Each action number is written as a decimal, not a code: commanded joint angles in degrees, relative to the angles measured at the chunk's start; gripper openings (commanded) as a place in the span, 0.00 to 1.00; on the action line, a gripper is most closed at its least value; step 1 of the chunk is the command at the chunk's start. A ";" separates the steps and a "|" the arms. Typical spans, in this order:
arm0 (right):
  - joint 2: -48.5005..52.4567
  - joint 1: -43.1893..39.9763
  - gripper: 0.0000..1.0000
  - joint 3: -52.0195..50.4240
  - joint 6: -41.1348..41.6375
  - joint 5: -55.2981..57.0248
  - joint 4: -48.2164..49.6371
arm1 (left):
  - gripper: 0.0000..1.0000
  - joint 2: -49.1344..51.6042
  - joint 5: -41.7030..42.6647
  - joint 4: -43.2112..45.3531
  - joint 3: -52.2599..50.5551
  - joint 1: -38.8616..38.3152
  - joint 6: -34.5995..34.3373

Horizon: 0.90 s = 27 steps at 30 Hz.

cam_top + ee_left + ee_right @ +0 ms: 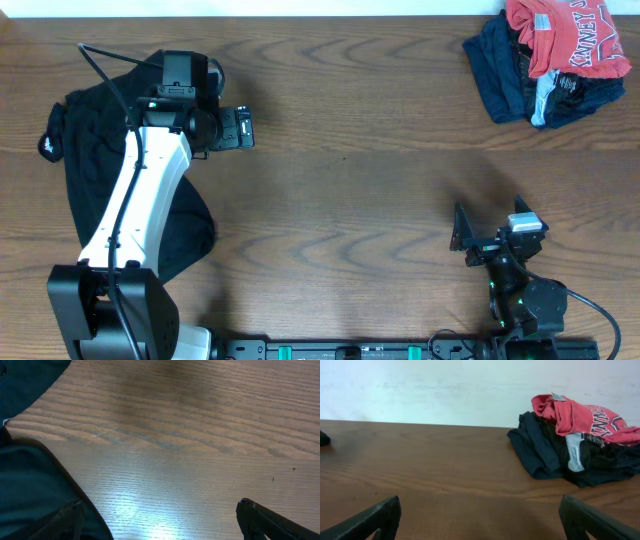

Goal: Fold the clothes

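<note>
A black garment (80,170) lies spread at the left of the table, partly under my left arm. In the left wrist view it fills the left side (30,485). My left gripper (240,128) is open and empty just off the garment's right edge, well above bare wood (160,530); its left finger sits over the cloth edge. A pile of clothes (545,65) with a red printed shirt (570,35) on top sits at the far right corner. It also shows in the right wrist view (570,445). My right gripper (490,228) is open and empty near the front edge (480,525).
The wooden table (350,190) runs between the black garment and the pile. A pale wall (445,390) stands behind the table's far edge. A dark bit of the black garment (324,438) shows at the left edge of the right wrist view.
</note>
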 commanded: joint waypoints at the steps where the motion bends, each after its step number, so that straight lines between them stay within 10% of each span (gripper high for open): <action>1: -0.52 0.48 0.99 -0.35 0.39 0.79 0.04 | 0.98 0.63 0.37 -0.13 -0.39 0.17 -0.28; 19: -0.52 0.48 0.99 -0.35 0.39 0.81 0.04 | 0.98 -4.92 0.37 -0.42 -1.27 -0.22 -0.09; 27: -0.52 0.48 0.99 -0.35 0.39 0.81 0.04 | 0.98 -21.51 0.37 21.24 -20.39 -2.73 -0.07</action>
